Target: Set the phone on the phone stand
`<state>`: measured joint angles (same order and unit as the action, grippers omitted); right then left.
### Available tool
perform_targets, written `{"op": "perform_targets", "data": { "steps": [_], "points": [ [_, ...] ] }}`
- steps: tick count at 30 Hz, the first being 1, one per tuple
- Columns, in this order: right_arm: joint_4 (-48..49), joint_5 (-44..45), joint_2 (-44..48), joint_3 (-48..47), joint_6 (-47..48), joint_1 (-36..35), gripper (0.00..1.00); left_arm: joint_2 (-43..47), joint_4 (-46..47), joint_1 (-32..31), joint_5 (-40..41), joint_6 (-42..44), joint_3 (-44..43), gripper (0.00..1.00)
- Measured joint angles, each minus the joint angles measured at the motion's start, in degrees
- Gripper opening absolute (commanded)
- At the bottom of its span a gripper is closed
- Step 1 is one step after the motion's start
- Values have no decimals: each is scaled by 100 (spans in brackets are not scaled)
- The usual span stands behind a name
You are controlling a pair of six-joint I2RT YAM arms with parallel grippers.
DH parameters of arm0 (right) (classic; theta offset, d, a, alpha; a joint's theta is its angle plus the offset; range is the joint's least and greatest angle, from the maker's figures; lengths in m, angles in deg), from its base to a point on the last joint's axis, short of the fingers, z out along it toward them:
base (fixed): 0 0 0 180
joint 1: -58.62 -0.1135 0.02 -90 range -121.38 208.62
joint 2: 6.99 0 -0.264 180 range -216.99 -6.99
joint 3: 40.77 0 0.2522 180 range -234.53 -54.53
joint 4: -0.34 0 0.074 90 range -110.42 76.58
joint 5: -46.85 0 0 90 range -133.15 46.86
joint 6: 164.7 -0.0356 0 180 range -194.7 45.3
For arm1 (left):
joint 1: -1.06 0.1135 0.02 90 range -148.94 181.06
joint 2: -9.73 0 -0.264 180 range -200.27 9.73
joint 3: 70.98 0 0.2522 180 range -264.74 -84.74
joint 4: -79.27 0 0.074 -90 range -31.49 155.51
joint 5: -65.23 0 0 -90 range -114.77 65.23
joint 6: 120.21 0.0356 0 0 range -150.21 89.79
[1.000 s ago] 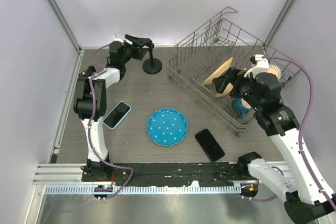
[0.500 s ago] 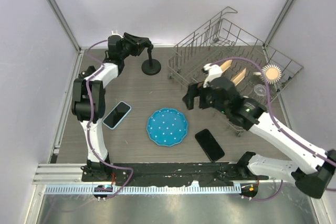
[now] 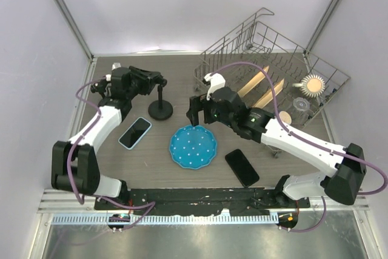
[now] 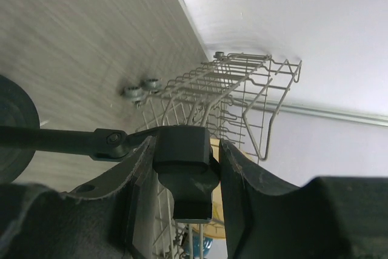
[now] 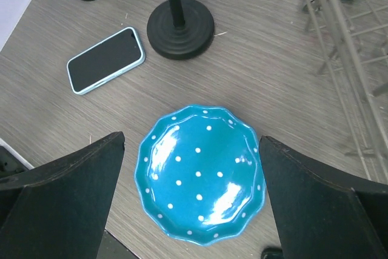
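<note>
Tabletop (image 3: pixel 151 163) blue phone (image 3: pixel 134 133) lies near (untouched) left gripper (image 3: pixel 155 80).

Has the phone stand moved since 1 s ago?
Yes. The phone stand has shifted toward the near side and slightly left, away from the dish rack and closer to the light-blue phone. The left tool grips its top.

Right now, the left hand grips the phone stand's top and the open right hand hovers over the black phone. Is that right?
No. The open right hand hovers over the blue plate, as the right wrist view shows. The left hand does grip the phone stand.
</note>
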<state>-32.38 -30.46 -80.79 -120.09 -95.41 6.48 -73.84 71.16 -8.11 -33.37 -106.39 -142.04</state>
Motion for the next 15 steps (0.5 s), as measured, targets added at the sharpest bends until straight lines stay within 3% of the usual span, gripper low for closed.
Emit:
{"op": "perform_targets", "data": {
  "steps": [6,14,15],
  "points": [
    [286,-66,-380,-33,-70,-166,98,796,44,-195,212,-343,772,0],
    [457,-15,-398,-31,-203,-363,98,898,710,-302,256,-741,1231,0],
    [479,-4,-398,-22,-216,-369,98,898,837,-317,245,-761,1305,4]
  ]
}}
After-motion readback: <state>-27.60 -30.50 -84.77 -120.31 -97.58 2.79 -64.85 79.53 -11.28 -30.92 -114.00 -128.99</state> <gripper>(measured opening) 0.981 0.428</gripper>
